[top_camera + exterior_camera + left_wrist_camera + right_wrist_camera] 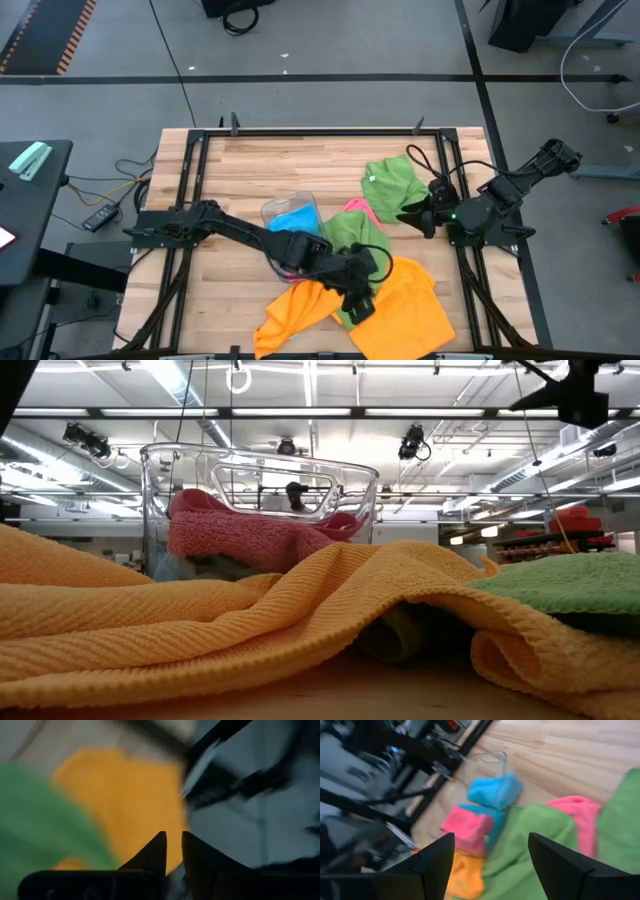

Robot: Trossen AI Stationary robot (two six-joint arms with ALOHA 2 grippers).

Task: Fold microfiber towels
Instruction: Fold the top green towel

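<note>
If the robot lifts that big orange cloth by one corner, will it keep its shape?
Probably not. The orange towel already lies rumpled and draped in soft folds over other cloths, so it would likely hang limp. Its ribbed weave looks grippy, not slippery, and probably light.

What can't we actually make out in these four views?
- Left gripper: the high view leaves unclear whether it holds the orange towel; the blurred left wrist view shows near-closed fingers, no cloth visibly between them.
- Clear tray contents: low view, lower part hidden by orange folds.
- Orange towel's front edge: high view, cut off by the picture's edge.
- Right gripper: only a dark shape in the low view.
</note>
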